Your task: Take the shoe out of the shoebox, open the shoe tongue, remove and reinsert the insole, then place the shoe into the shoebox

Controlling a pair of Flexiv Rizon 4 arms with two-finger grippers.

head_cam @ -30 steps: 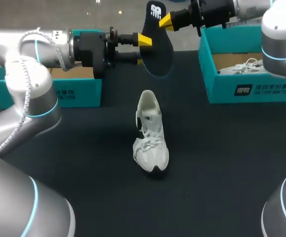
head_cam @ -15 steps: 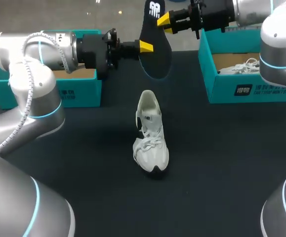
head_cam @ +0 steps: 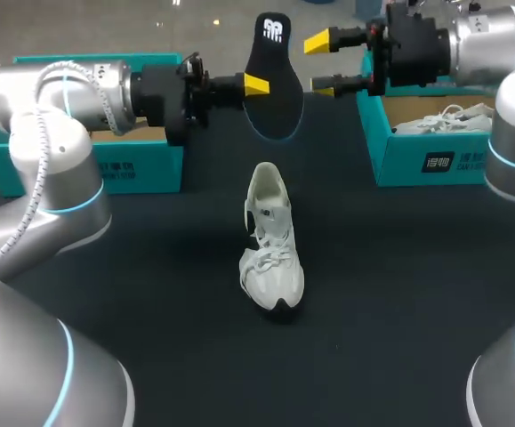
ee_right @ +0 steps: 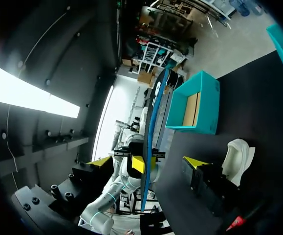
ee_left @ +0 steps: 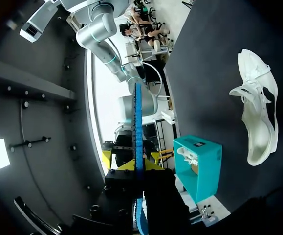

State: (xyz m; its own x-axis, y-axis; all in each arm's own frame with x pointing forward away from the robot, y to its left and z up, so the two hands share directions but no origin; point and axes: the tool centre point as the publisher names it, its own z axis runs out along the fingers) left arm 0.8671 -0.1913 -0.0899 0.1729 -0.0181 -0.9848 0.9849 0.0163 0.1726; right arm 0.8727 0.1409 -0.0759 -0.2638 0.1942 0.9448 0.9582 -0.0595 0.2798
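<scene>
A black insole (head_cam: 275,82) hangs upright in the air over the back of the table, and my left gripper (head_cam: 255,84) is shut on its left edge. My right gripper (head_cam: 321,65) stands open just right of the insole, both yellow tips clear of it. The white shoe (head_cam: 271,240) lies on the dark table below, toe toward the front. In the left wrist view the insole (ee_left: 138,132) shows edge-on between the fingers, with the shoe (ee_left: 258,117) off to one side. In the right wrist view the insole (ee_right: 153,122) stands ahead of the open fingers (ee_right: 194,162).
A teal shoebox (head_cam: 137,169) sits at the back left under my left arm. A second teal shoebox (head_cam: 417,160) at the back right holds another white shoe (head_cam: 444,120). Bare dark tabletop surrounds the shoe on the table.
My right gripper let go of the insole's top, opened wide and drew back to the right. My left gripper closed on the insole and now holds it alone.
</scene>
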